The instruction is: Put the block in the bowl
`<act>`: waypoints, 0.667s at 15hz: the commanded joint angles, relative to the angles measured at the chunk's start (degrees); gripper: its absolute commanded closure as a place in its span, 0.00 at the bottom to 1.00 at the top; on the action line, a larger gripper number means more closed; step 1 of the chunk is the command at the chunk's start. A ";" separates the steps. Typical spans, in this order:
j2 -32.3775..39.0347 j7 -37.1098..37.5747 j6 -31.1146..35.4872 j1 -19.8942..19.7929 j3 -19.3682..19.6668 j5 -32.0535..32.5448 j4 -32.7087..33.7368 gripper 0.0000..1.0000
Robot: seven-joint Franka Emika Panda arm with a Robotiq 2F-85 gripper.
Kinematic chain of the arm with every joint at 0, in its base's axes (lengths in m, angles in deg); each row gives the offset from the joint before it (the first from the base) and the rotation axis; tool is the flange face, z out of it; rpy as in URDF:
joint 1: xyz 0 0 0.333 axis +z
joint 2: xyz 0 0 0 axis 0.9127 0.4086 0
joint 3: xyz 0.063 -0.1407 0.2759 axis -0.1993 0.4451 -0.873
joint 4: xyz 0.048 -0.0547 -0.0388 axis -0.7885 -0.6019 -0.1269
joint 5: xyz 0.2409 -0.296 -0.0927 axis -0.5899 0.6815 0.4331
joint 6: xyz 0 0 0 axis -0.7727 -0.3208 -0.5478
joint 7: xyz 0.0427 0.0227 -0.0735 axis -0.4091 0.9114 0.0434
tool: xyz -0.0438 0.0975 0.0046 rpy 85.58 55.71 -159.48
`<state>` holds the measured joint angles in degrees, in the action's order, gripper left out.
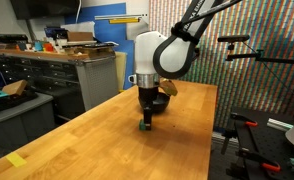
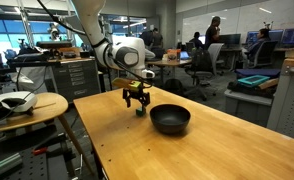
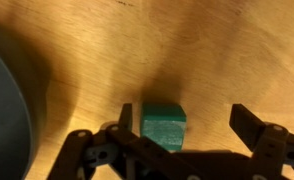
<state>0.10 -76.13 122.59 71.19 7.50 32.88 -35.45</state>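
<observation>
Your fingers [image 3: 249, 125] stand wide open around the block [image 3: 164, 122], which sits off-centre between them, nearly touching one finger.

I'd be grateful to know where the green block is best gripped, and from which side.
Pinch the block on two opposite upright faces, coming straight down from above: it sits flat on the table, faces squared to the open gripper straddling it.

The block [image 3: 164, 122] rests on the surface [image 2: 202, 150] between the fingers [image 3: 249, 125], close against one and apart from the other, while the bowl [image 2: 170, 119] stands near them on that surface.
</observation>
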 commanded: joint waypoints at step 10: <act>3.98 -0.37 0.75 0.37 0.18 0.68 4.93 0.55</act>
<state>4.10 -76.13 123.81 71.18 7.51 32.88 -31.96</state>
